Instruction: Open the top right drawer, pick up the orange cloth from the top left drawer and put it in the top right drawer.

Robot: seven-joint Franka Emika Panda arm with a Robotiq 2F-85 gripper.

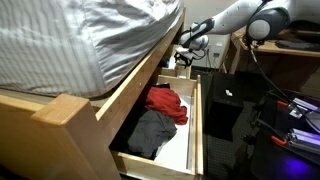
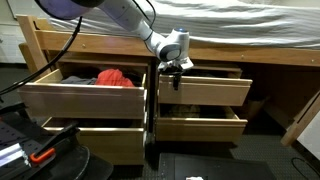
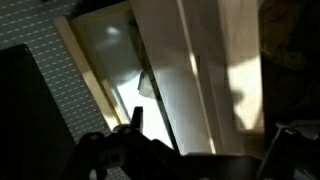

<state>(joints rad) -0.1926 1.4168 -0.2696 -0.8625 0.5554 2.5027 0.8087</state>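
Observation:
The orange cloth lies bunched in the top left drawer, which stands pulled out. The top right drawer is pulled out a little. My gripper points down at the top edge of that drawer's front panel, near its left end. In the wrist view the pale wooden panel runs between my dark fingers, which look spread apart and hold nothing. The cloth does not show in the wrist view.
A dark grey cloth lies next to the orange one in the same drawer. Both lower drawers are also partly out. The mattress rests inside the bed frame. Black equipment stands on the floor nearby.

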